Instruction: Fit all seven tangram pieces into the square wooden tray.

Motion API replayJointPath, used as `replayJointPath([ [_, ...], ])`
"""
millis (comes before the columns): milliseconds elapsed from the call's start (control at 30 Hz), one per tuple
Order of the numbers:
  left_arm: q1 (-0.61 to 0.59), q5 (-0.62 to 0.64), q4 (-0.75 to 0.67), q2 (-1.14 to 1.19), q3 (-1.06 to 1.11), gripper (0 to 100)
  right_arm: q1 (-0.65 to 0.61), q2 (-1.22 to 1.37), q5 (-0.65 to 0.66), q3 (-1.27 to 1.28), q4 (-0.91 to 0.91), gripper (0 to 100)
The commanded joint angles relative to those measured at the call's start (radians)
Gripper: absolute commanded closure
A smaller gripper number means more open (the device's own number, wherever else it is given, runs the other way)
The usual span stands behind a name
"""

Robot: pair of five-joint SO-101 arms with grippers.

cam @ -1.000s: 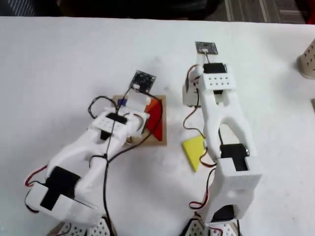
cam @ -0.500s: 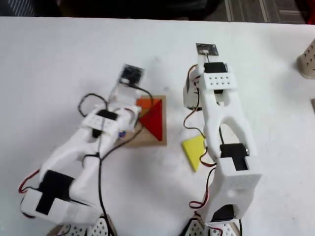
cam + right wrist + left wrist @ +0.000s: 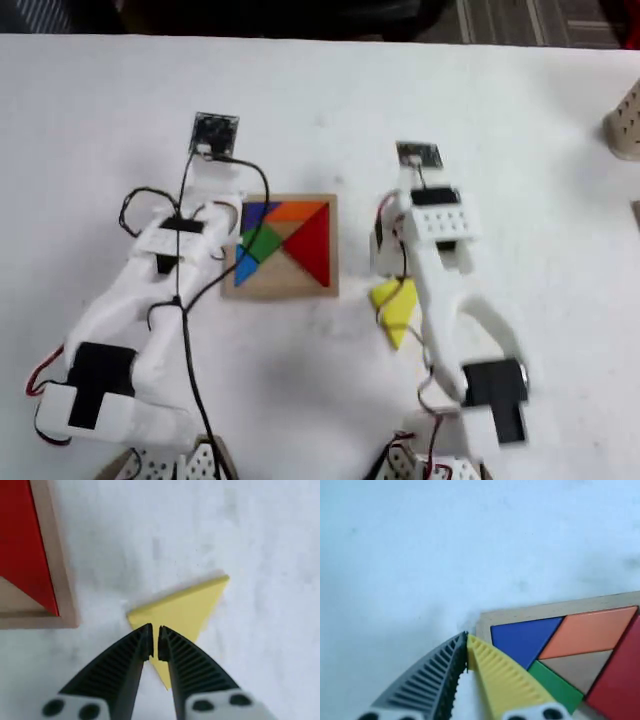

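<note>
Right gripper closed over yellow triangle, left gripper closed beside wooden tray corner

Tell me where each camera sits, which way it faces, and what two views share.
High view: fixed above the table, looking down; shows the left arm, the right arm and the tray between them.
Left wrist view: on the left arm, facing down past its shut left pincer to the tray's corner and the blue piece.
Right wrist view: on the right arm, facing down past its shut right pincer to the yellow triangle.
Shared: both wrist views show the tray's rim and the red piece.
</note>
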Motion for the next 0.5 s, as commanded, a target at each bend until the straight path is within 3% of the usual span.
replayJointPath([
  [0,-0.012,0.009,-0.029,-0.005,-0.051,98,-0.087,-0.153,0.127,0.103,0.018,98.1],
  [67,-0.010,0.009,-0.029,-0.004,-0.051,98,-0.170,-0.189,0.233,0.180,0.042,98.1],
  [167,-0.010,0.009,-0.029,-0.004,-0.051,98,-0.216,-0.199,0.232,0.222,0.021,98.1],
  [300,-0.010,0.009,-0.029,-0.004,-0.051,98,-0.197,-0.120,0.170,0.226,-0.013,98.1],
  [467,-0.010,0.009,-0.029,-0.002,-0.051,98,-0.082,0.005,0.206,0.216,-0.067,98.2],
])
